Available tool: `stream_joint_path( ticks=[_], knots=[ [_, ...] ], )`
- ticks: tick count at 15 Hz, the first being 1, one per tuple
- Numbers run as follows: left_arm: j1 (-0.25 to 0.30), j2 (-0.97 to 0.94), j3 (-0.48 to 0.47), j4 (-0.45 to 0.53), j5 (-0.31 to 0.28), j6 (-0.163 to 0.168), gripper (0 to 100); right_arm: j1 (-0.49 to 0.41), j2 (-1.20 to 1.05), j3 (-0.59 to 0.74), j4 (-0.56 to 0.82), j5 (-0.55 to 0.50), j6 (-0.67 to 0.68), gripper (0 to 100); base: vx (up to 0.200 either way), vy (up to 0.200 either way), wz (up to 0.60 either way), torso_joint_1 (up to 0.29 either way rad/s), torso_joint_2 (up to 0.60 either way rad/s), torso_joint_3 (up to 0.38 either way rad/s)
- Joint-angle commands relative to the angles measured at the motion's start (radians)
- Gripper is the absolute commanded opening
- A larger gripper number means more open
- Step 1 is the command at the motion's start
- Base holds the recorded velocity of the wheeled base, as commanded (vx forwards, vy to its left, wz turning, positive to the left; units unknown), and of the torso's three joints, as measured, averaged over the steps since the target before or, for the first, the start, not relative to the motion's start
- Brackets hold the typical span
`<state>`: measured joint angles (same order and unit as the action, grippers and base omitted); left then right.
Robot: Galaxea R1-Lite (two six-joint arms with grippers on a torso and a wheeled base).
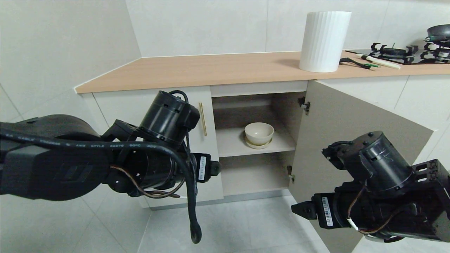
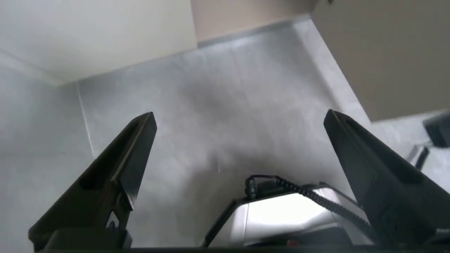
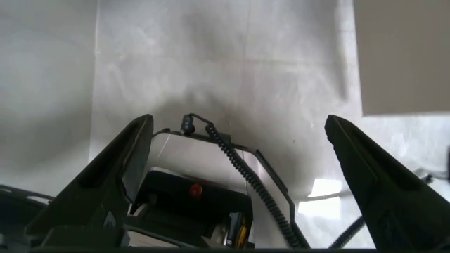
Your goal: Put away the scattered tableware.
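A home kitchen was shown. A wood-toned countertop (image 1: 211, 70) was seen laid along pale tiled walls (image 1: 197, 24), with a gas hob (image 1: 393, 52) set into it at the right and a dark pan (image 1: 439, 33) placed on a burner. Below, white cabinets (image 1: 116, 105) were fitted, one door (image 1: 351, 140) swung open, and a bowl (image 1: 259, 133) was stored on the shelf (image 1: 232, 144).

a cream bowl (image 1: 259, 132) sits upright on a matching saucer (image 1: 258, 144), about midway along the upper shelf (image 1: 230, 144) inside the open cabinet (image 1: 246, 110), under the wooden counter (image 1: 211, 70); the bowl looks empty.
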<state>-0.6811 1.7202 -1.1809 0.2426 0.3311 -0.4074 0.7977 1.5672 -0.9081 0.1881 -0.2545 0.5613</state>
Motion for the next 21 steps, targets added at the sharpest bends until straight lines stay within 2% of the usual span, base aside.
stream_joint_path(
  ticks=[1, 6, 9, 14, 19, 21],
  knots=[
    [0.0, -0.002, 0.0, 0.0, 0.002, -0.001, 100, 0.0, -0.012, 0.009, 0.001, -0.006, -0.011, 100, 0.0, 0.0, 0.0, 0.0, 0.0, 0.0],
    [0.046, -0.064, 0.0, 0.001, 0.0, -0.001, 100, 0.0, -0.2, 0.029, 0.016, -0.025, -0.106, 100, 0.0, 0.0, 0.0, 0.0, 0.0, 0.0],
    [0.051, -0.113, 0.041, 0.003, 0.014, -0.004, 100, -0.005, -0.3, 0.074, 0.056, -0.025, -0.098, 100, 0.0, 0.0, 0.0, 0.0, 0.0, 0.0],
    [0.055, -0.174, 0.112, 0.001, 0.014, -0.005, 100, -0.178, -0.44, 0.172, 0.059, -0.017, -0.075, 100, 0.0, -0.16, 0.0, 0.003, 0.0, 0.004],
    [0.055, -0.175, 0.116, 0.001, 0.014, -0.005, 100, -0.221, -0.547, 0.195, 0.134, -0.017, -0.07, 100, 0.0, -0.2, 0.0, 0.004, 0.0, 0.003],
    [0.055, -0.175, 0.116, 0.001, 0.014, -0.008, 100, -0.285, -0.575, 0.195, 0.146, -0.005, -0.069, 100, 0.0, 0.0, 0.0, 0.0, 0.0, 0.0]
  ],
)
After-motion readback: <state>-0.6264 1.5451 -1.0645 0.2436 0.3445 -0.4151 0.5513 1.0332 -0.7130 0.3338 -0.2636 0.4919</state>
